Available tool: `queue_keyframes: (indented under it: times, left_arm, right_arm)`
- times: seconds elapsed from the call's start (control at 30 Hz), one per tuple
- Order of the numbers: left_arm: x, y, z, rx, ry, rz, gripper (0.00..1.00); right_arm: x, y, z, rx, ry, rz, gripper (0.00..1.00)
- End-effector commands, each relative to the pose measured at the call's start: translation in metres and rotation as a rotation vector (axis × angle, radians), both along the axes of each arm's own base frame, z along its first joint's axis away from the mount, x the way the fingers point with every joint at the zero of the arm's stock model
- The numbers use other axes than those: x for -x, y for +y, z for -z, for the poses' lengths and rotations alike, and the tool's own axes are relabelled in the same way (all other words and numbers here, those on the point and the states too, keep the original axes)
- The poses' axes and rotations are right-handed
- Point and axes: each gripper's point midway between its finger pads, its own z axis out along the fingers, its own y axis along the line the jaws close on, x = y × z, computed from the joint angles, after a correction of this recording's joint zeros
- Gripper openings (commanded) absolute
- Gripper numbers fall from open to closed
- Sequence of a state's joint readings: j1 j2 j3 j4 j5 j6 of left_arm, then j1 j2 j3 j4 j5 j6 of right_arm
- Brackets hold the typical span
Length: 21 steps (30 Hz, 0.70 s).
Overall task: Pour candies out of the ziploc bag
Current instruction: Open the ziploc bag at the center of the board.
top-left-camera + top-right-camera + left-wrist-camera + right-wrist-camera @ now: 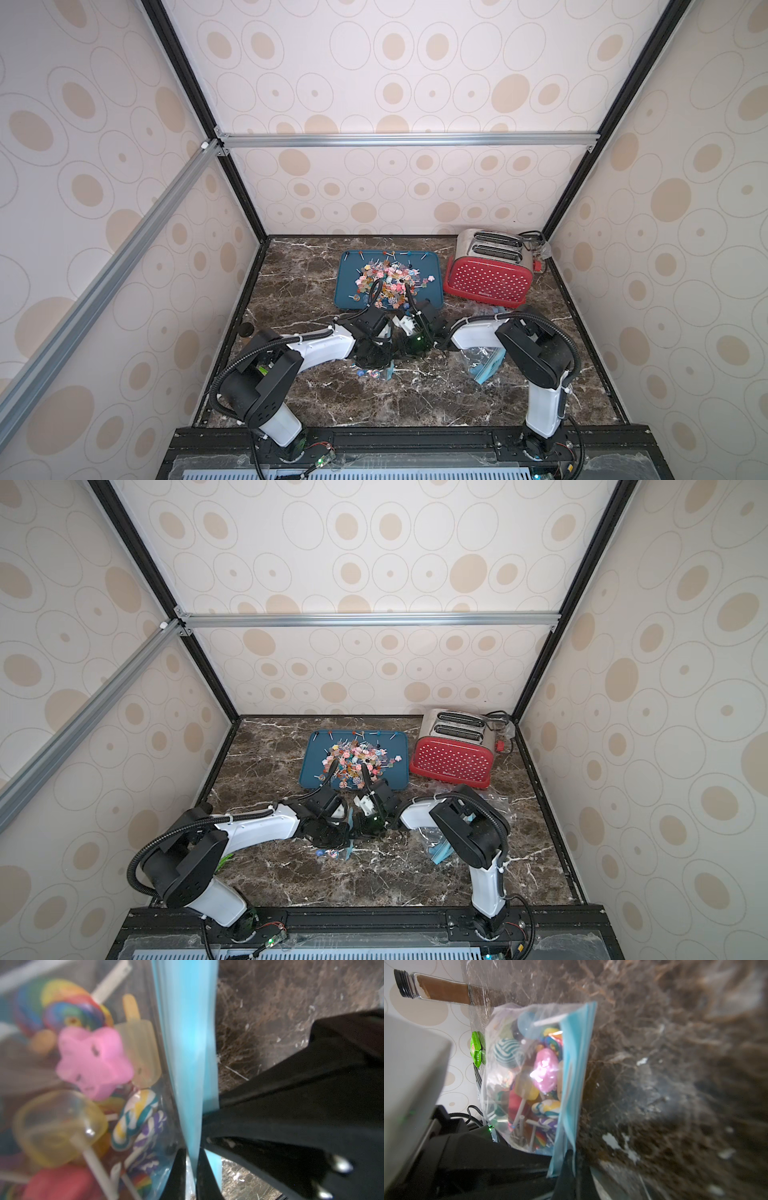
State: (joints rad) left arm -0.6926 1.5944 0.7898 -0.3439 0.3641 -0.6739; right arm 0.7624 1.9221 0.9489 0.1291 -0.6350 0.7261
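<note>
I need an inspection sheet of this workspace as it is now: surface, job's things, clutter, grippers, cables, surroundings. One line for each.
Surface: dark marble tabletop with white veins.
Job's things: ziploc bag on the tabletop, candies inside it; a heap already lies on the blue tray.
Clutter: red toaster at the back; clear bag by the right arm; bottle.
Grippers: left gripper and right gripper both shut on the bag's blue strip.
Cables: toaster cord behind it; hoses along the arms.
Surroundings: oval-patterned walls, aluminium frame.
</note>
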Motion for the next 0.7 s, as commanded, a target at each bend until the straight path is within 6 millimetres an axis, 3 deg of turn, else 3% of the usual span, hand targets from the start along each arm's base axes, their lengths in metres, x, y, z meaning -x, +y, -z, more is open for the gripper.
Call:
queue_keyframes:
  times: [0.0, 0.3, 0.67]
  left_arm:
    - [-0.007, -0.001, 0.001, -0.029, -0.015, -0.012, 0.02]
    - [-0.017, 0.009, -0.007, -0.079, -0.052, -0.082, 0.0]
    - [-0.036, 0.045, -0.016, -0.134, -0.175, -0.43, 0.0]
  right_arm:
    - [0.001, 0.007, -0.008, -0.017, -0.017, -0.006, 0.0]
    - [0.004, -0.014, 0.014, 0.172, -0.025, 0.05, 0.0]
    - [0.011, -0.046, 0.045, 0.479, -0.051, 0.131, 0.0]
